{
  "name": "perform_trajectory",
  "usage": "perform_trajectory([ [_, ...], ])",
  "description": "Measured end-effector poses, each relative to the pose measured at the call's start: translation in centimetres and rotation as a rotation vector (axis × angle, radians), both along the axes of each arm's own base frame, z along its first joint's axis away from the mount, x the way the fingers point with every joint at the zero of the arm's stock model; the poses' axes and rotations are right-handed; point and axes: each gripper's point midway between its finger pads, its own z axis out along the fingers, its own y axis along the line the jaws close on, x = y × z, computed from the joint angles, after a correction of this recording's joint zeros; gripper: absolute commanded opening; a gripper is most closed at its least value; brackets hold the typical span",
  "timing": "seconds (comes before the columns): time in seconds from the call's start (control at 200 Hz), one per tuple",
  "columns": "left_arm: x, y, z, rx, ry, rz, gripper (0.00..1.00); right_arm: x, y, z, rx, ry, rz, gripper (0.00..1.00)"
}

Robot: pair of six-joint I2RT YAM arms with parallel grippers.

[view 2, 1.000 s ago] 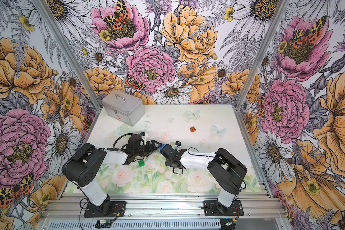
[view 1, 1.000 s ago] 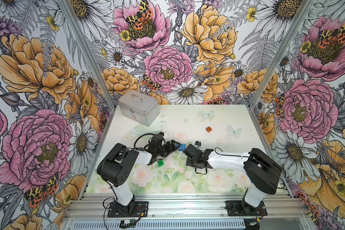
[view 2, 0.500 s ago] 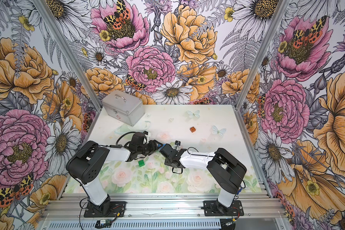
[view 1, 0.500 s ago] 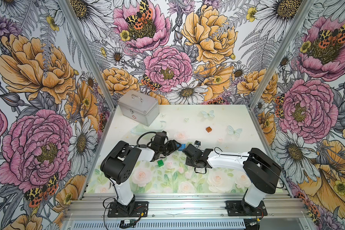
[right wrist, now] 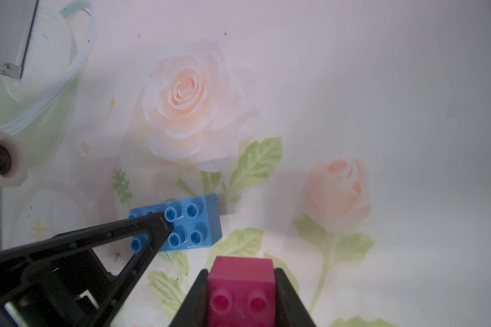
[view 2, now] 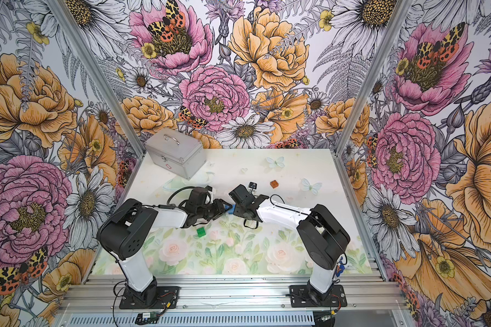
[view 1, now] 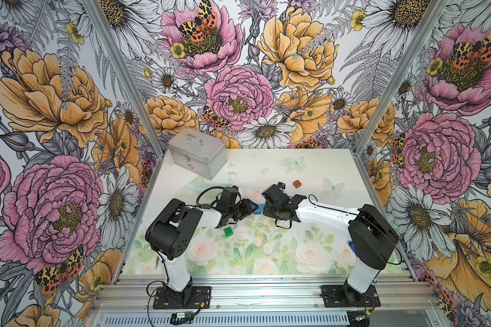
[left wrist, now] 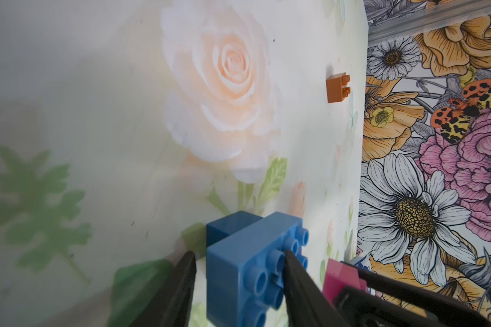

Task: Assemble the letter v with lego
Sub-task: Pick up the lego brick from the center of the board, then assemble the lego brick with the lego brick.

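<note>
At the centre of both top views, between the two arms, a light blue eight-stud plastic brick point(view 1: 257, 210) lies on the floral tabletop point(view 1: 267, 170), with a darker blue brick point(left wrist: 230, 225) touching it. The left gripper point(left wrist: 238, 253) straddles it with one finger point(right wrist: 153, 226) across the studs. A sliver of tabletop shows beside the other finger, so I cannot tell whether it is clamped. The right gripper point(right wrist: 241, 271) is closed narrow on a magenta-pink plastic brick point(right wrist: 241, 294), just beside the blue one. A small green brick point(view 1: 228, 231) sits loose at lower left of centre, a brown one point(view 1: 296, 183) at upper right. These bricks look light, rigid and smooth-sided. The flat opposite walls are the place to pinch, and joining likely needs a square, firm press.
</note>
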Motion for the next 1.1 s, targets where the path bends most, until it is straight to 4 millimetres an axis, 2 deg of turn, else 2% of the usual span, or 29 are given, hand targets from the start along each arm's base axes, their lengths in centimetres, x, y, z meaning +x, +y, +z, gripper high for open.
perform_trajectory([
  [0.17,0.0,0.0,0.0,0.002,0.000,-0.003,0.49,1.7,0.4,-0.5,-0.027,0.014,0.050,0.00],
  [0.325,0.2,-0.2,0.1,0.006,-0.009,-0.011,0.45,1.7,0.9,-1.2,-0.060,0.040,0.125,0.00],
  [0.565,0.7,-0.5,0.2,0.004,-0.018,-0.018,0.43,2.1,1.8,-0.3,-0.057,0.026,0.201,0.00],
  [1.101,0.7,-0.5,0.2,0.003,-0.024,-0.022,0.43,2.7,1.8,-1.0,-0.087,0.047,0.193,0.00],
])
